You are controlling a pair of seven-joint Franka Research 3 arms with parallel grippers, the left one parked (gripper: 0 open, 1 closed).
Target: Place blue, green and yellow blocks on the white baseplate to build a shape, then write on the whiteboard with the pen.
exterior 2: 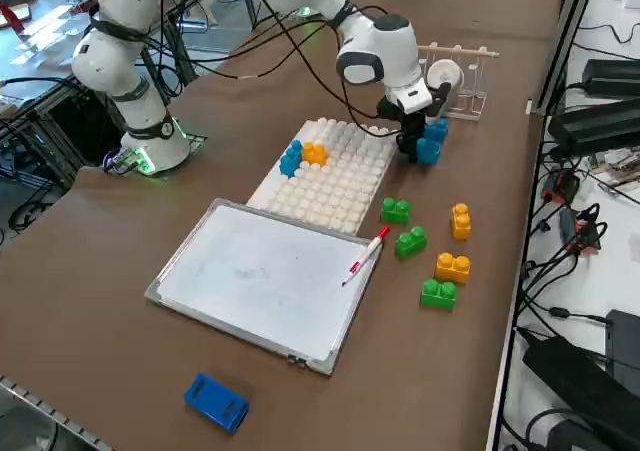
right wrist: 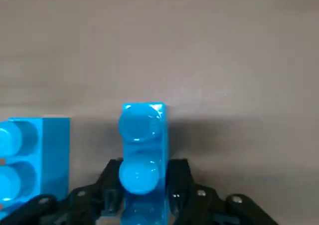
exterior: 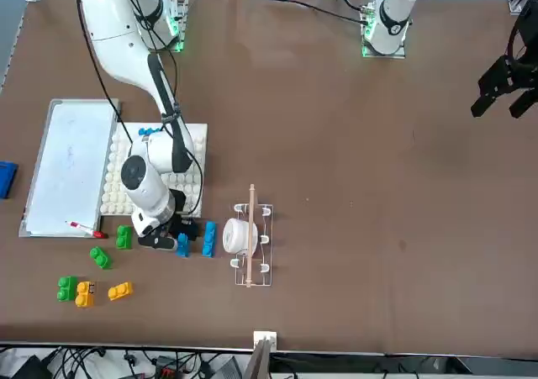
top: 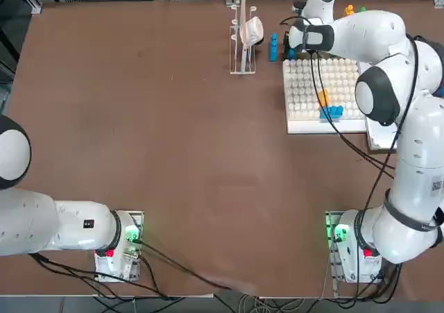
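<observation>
"At the far right of the brown table (top: 173, 119), what is the right gripper (right wrist: 144, 190) doing?"

"It is pinching a blue two-stud-wide-view brick (right wrist: 144, 160), its black fingers pressing against opposite sides, while a second blue brick (right wrist: 52, 155) is standing just beside it, studs up."

"What is the step now calling for?"

"Probably a straight lift, with the grip staying square so that the brick is not twisting or knocking its neighbour. Over the white baseplate (exterior 2: 335, 186), the arm should be lining up studs before pressing evenly down; a tilted brick could be seating badly."

"And the build?"

"A blue brick (exterior 2: 290, 159) and an orange-yellow brick (exterior 2: 314, 154) are sitting side by side on the plate. Three green bricks (exterior 2: 411, 242) and two loose yellow bricks (exterior 2: 453, 268) are waiting on the tabletop. The red-ended pen (exterior 2: 366, 255) is lying across the edge of the silver-framed whiteboard (exterior 2: 265, 281), so writing is likely coming later."

"What is the surface offering?"

"Smooth, matt brown, with the whiteboard lying beside the plate. A wire rack (exterior 2: 480, 81) carrying a white roll (exterior 2: 445, 74) is standing near the pick-up spot, and a blue oblong object (exterior 2: 216, 402) is resting beyond the board. Black cables (exterior 2: 555, 281) are crowding a white bench past the metal rail."
</observation>
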